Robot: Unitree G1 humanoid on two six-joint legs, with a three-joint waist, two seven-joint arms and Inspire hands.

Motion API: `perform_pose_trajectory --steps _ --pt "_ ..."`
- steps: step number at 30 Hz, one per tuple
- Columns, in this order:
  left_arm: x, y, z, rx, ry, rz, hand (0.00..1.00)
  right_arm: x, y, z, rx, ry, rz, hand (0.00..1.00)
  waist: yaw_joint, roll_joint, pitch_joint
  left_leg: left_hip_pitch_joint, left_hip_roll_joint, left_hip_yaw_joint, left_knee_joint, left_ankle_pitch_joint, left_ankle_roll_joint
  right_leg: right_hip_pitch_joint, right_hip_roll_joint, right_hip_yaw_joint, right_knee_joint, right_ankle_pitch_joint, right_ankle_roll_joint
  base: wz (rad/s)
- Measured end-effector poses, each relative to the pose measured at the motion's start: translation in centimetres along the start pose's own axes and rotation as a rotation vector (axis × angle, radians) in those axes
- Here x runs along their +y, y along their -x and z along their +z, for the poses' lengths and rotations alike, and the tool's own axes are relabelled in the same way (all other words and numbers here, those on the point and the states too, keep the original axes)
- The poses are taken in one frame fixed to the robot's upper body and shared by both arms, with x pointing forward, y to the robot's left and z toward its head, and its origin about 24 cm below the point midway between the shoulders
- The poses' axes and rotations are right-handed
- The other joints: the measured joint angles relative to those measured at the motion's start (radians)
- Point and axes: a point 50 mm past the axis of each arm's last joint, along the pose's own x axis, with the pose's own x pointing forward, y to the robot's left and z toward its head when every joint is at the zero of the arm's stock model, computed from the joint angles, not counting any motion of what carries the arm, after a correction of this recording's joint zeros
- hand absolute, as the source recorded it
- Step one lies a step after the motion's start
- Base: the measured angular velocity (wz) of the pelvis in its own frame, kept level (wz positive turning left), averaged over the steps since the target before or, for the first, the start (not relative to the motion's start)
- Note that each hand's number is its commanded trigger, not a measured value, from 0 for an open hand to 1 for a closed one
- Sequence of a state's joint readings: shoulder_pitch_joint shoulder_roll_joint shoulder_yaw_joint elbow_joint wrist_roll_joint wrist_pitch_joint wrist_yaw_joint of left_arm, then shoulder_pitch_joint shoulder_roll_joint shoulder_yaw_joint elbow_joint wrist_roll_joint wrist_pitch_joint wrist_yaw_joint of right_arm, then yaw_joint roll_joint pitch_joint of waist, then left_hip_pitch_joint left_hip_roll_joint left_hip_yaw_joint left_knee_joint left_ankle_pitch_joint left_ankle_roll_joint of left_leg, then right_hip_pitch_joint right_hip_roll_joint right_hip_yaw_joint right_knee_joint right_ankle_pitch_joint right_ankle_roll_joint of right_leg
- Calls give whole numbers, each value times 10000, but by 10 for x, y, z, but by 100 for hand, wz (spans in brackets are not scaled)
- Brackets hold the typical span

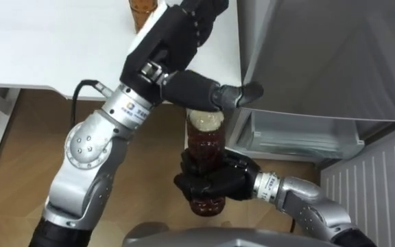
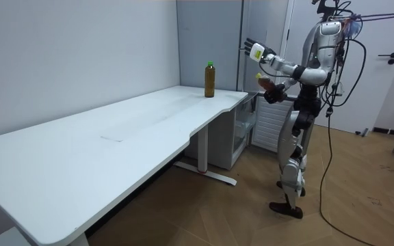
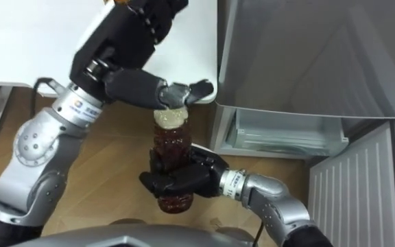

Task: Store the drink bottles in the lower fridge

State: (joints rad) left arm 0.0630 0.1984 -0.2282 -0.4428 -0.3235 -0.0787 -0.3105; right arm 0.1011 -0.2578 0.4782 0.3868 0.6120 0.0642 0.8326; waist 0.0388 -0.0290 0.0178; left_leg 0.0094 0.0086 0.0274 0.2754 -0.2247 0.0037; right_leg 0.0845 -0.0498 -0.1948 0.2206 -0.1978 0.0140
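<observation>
Nearest the robot, the right hand has its fingers curled round the middle of a bottle of brown drink and holds it upright above the floor. The bottle's yellow cap is above that hand. Over the cap hangs the left hand, fingers spread. Its thumb lies crosswise just above the cap, and whether it touches cannot be told.

Right of the right hand and beyond it, the lower fridge is open. Its door is swung out further right, with the ribbed inside showing. The grey upper door is above it, right of the left hand.

Left of the left hand and beyond it lies the white table. A second bottle stands near its far edge, partly hidden behind that hand in the eye views.
</observation>
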Motion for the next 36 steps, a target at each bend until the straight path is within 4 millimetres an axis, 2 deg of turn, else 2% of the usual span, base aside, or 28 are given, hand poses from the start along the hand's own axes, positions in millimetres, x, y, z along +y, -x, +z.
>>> perform_pose_trajectory --steps 5,11,18,24,29,32,36 --pt "11 -1 21 -1225 -654 618 0 -2 6 1 35 170 -171 100 99 139 -39 246 4 8 -70 2 1 138 4 28 -4 -1 1 0" --pt "31 8 47 -2510 -1525 2313 0 -4 24 -8 -170 75 -1008 100 608 239 -21 532 0 17 -257 1 0 489 16 11 -120 -2 3 0" --pt "63 30 70 -3501 -3139 5079 0 -3 37 -19 -430 -327 -1592 100 1313 328 -15 785 -8 -62 -393 41 -24 691 26 -10 -188 -2 2 0" --pt "89 58 87 -4054 -4343 7771 0 -7 53 -23 -569 -421 -2192 100 1643 349 -22 891 -32 -69 -443 45 -19 799 12 -38 -233 -3 5 0" --pt "104 83 76 -3335 -4702 9800 0 -7 58 -28 -384 -422 -2382 100 1799 404 -41 885 -29 -72 -405 40 -21 879 32 -58 -349 4 10 1" --pt "116 100 61 -2810 -3713 10957 0 -7 59 -27 -296 -300 -2461 100 1897 470 -83 920 -30 -73 -415 41 -21 895 34 -62 -353 6 6 0" --pt "130 143 21 -768 -2636 12949 0 -7 59 -27 -258 -289 -2544 100 1904 492 -122 1029 -53 -47 -548 87 -20 895 8 -66 -380 -1 9 -1"
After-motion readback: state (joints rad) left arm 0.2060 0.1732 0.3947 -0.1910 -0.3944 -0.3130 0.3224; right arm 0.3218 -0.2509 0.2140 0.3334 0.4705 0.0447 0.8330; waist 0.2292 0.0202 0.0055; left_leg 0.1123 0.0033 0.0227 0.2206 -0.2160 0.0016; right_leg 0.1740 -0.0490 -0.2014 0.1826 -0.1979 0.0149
